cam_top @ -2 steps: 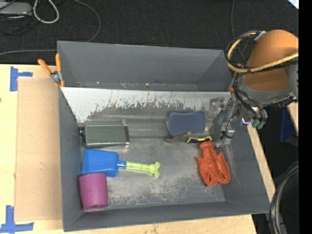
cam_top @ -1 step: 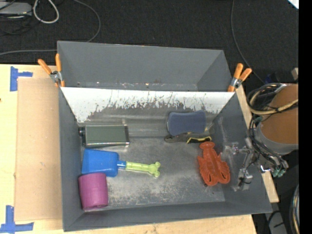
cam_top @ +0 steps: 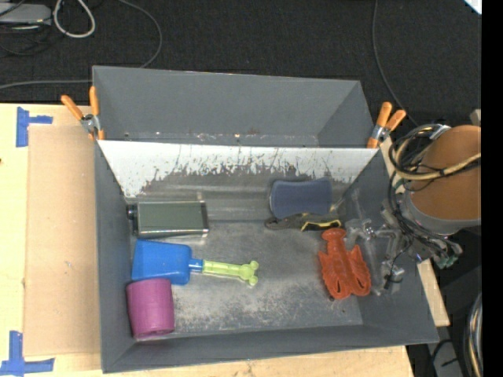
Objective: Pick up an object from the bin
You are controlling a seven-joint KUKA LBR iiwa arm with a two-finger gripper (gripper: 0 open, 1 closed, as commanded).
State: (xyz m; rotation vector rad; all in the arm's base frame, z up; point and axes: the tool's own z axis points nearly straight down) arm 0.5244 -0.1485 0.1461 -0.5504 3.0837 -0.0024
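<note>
Seen from above, the gripper (cam_top: 387,259) hangs at the right wall of the bin (cam_top: 259,312), just beside a crumpled orange-red thing (cam_top: 343,267) shaped like a glove on the floor there. I cannot tell whether the claw is released or clenched. A dark blue pouch (cam_top: 300,196) lies further back. A good grasp probably means centring over the orange-red thing, clear of the wall, then going straight down.

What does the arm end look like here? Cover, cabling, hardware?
Rounded orange-brown cover on the wrist, with black and yellowish cables looped across it. Below it the gripper is a cluster of dark and silvery metal parts. No markings legible.
</note>
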